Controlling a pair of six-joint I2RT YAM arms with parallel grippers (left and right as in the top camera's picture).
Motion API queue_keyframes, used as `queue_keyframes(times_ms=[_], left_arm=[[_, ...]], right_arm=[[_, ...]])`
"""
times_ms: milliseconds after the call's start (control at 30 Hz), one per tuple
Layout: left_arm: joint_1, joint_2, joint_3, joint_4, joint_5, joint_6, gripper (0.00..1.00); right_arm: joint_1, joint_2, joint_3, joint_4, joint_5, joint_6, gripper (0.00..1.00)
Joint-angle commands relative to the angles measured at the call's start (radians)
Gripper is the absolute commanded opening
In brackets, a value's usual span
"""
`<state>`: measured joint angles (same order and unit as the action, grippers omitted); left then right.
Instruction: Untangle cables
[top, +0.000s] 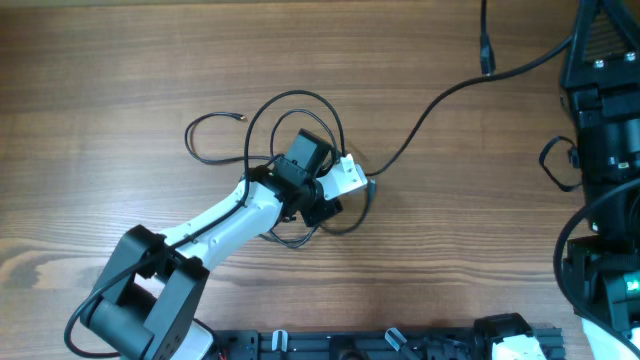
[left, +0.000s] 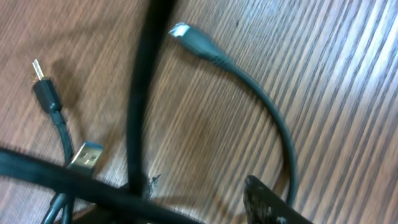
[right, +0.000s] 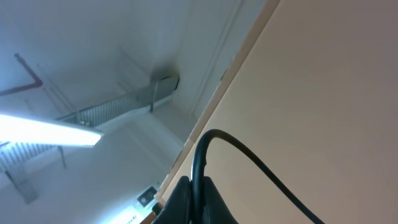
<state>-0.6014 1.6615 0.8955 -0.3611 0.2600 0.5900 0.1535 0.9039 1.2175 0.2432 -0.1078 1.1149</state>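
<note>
The untangling looks barely begun. The cables (top: 296, 96) lie in one knot of loops on the table (top: 120, 60). The left hand (top: 305, 165) sits right over that knot and covers its middle. Loops stick out on the hand's far side and to its left, and one thin end (top: 240, 117) lies loose just beyond the hand on that left side. No cord lies apart as a freed one.

From the left wrist, three ends show near the hand: a silver-tipped plug (left: 180, 30), a small plug (left: 38, 71) and a flat USB plug (left: 87, 155). The cords of the last two run close together and pass under another cord. A blurred cord (left: 142, 93) crosses very near the lens. Only one dark finger (left: 267, 199) shows, at the bottom edge. The hand is about half open and closing, but I cannot tell whether it has hold of a cord.

The right arm (top: 605, 150) stands well to the right of the left hand, away from the knot. Its wrist camera looks up at a ceiling. The right hand is shut and seems to hold a black cord.

As I judge it, nearly everything is left: each cord must be drawn out of the knot and laid by itself.
</note>
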Motion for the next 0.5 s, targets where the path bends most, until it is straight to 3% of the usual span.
queue_keyframes(times_ms=[0,133,233,400,433,467], left_arm=[[-0.001,0.004,0.0,-0.004,-0.07,0.004,0.04],[-0.001,-0.08,0.0,-0.002,-0.174,0.005,0.04],[0.018,-0.182,0.0,0.017,-0.412,0.005,0.04],[0.167,-0.258,0.0,0.058,-0.634,-0.093,0.06],[0.217,-0.263,0.0,0.058,-0.644,-0.138,0.14],[0.28,-0.263,0.0,0.058,-0.643,-0.201,0.32]], right_arm=[[-0.004,-0.003,0.026,-0.007,0.086,0.008,0.04],[-0.004,0.011,0.026,-0.034,0.09,0.006,0.04],[-0.006,0.029,0.026,-0.039,0.093,0.007,0.05],[-0.008,0.037,0.026,-0.04,0.094,0.01,0.05],[-0.008,0.037,0.026,-0.044,0.094,0.01,0.04],[-0.009,0.042,0.026,-0.051,0.097,0.01,0.04]])
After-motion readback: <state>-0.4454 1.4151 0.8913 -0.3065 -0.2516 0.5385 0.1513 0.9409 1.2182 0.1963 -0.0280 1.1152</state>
